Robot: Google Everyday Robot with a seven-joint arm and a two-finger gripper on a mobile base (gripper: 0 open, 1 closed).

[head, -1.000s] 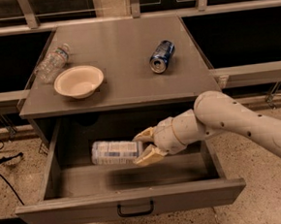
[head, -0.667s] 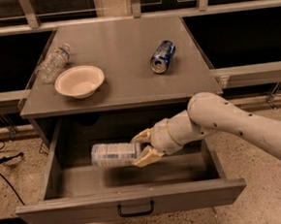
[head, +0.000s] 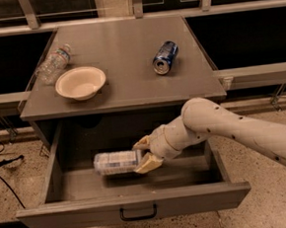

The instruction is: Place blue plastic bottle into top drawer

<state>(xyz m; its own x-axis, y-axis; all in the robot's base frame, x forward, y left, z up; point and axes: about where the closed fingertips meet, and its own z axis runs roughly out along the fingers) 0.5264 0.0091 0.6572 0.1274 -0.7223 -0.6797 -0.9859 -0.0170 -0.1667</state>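
- Lying on its side, the blue plastic bottle [head: 118, 162] is held inside the open top drawer [head: 135, 204], low over the drawer floor and a bit left of the middle. Whether it touches the floor cannot be told.
- Its long way runs left to right, in line with the drawer front. One end points at the left wall. The other end is hidden by the fingers, so which end has the cap cannot be told.
- The bottle's right end is pinched between the two fingers [head: 149, 163] of the gripper [head: 143, 154], one above and one below. The gripper is inside the drawer, near its middle.
- The step in hand is judged to be the putting down: the bottle is in the drawer but not yet let go.
- Next, the bottle needs to be set flat on the floor. Then the fingers need to be spread and the gripper lifted out without a bump. Being round, the bottle may roll a little.
- On the cabinet top [head: 127, 38] a white bowl [head: 80, 82], a clear water bottle [head: 54, 65] and a blue soda can [head: 165, 58] are seen, well apart from the drawer.
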